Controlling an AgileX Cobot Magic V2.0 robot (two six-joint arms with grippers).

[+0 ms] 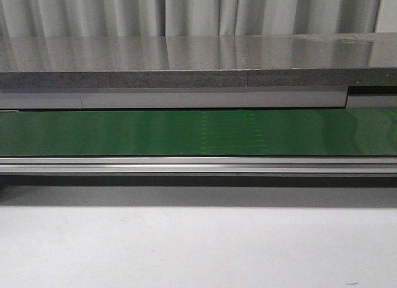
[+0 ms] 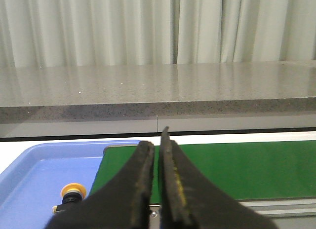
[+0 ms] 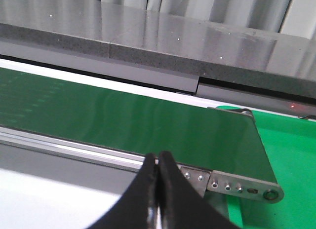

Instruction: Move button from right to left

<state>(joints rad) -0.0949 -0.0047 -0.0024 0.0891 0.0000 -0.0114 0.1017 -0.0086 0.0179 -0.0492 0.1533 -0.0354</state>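
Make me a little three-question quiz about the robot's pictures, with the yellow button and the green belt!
1. True or false: the button lies on the green belt.
2. What colour is the tray that holds the button? A) blue B) red C) white
3. Fill in: the left gripper and the right gripper both have their fingers ____.

Key: 1 false, it sits in the tray beside the belt's end. 2 A. 3 shut, and holding nothing.
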